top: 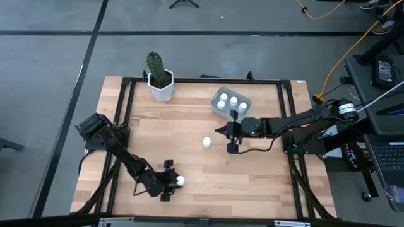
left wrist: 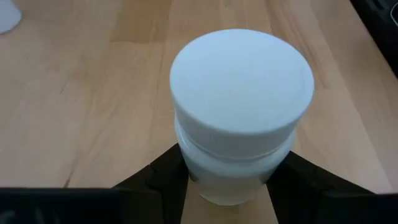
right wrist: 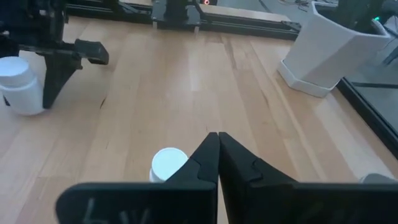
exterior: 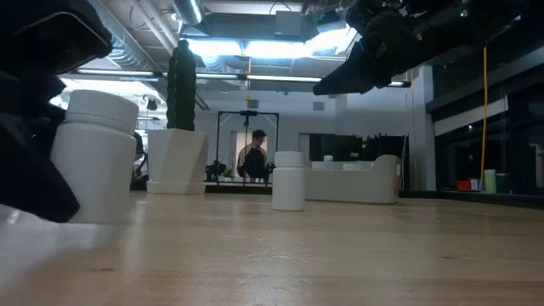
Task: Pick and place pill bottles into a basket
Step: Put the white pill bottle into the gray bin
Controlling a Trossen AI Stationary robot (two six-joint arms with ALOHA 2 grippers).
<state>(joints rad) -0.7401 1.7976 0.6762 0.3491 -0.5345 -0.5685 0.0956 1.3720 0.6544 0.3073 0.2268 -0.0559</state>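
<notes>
One white pill bottle (top: 180, 181) is near the table's front edge, between the fingers of my left gripper (top: 177, 181). It fills the left wrist view (left wrist: 239, 106) and shows large in the low view (exterior: 93, 157). A second bottle (top: 206, 143) stands on its base mid-table, also in the right wrist view (right wrist: 168, 163). My right gripper (top: 219, 130) is shut and empty, above the table just right of it. The grey basket (top: 231, 104) at the far middle holds other bottles. My left gripper pinches the bottle's body below the cap (left wrist: 186, 177) between its two fingers, one on each side. The fingers (left wrist: 295, 177) come low from the table's left side. The bottle is upright, its base (exterior: 93, 217) just off the table.
A white hexagonal pot (top: 162, 85) with a cactus stands at the far left. A black frame (top: 189, 80) runs round the table top. Bare wood lies between the two arms. A person (exterior: 252, 160) shows in the room behind.
</notes>
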